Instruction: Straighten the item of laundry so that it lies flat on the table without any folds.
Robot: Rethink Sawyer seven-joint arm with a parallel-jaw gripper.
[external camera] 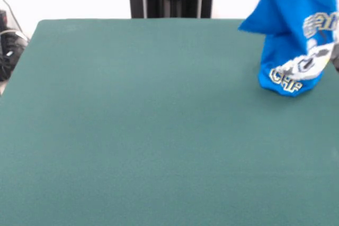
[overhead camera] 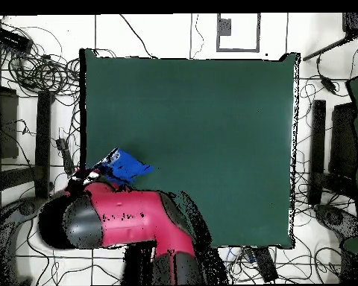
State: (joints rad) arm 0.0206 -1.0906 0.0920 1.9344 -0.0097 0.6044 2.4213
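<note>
— What covers the scene, left to right?
— Bare green table [external camera: 132, 130], then at its far right the blue T-shirt [external camera: 294, 35], bunched and hanging above the cloth, print outward.
— And the claw?
— Overhead, it is at the end of the red arm [overhead camera: 130, 216]. It grips the T-shirt.

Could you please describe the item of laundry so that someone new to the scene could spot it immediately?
Start at the wide dark green table and follow its far edge to the right corner. There hangs the T-shirt, bunched and lifted. It is the only bright blue thing, with white print.
</note>
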